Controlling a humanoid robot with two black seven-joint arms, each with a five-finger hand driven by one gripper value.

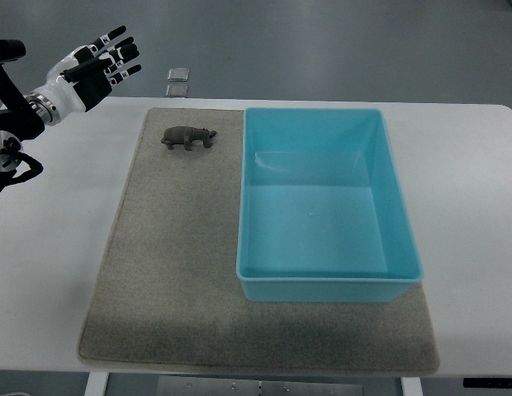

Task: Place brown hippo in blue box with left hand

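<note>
At the upper left corner of the view, the left hand [97, 62] hangs past the far left edge of the table [58, 239], with its arm coming in from the left edge of the picture. Its fingers [116, 51] are stretched out and slightly fanned, pointing toward the upper right. They hold nothing and touch nothing, so the hand is fully open and empty. It is well apart from the toy.

The brown hippo [189, 137] stands upright on its feet near the far left part of the grey mat [165, 289]. Its long axis runs across the picture, left to right, roughly parallel to the far edge of the mat. Its head points right, toward the blue box [324, 285], and its rump points left. It is near the box's far left corner but not touching it.

The blue box is an open rectangular tub sitting on the right half of the mat, with its long sides running away from the robot. Nothing lies inside it. The mat rests on a white table. Beyond the table is a grey floor [322, 41], where two small pale tiles [177, 81] lie just past the table's far edge.
</note>
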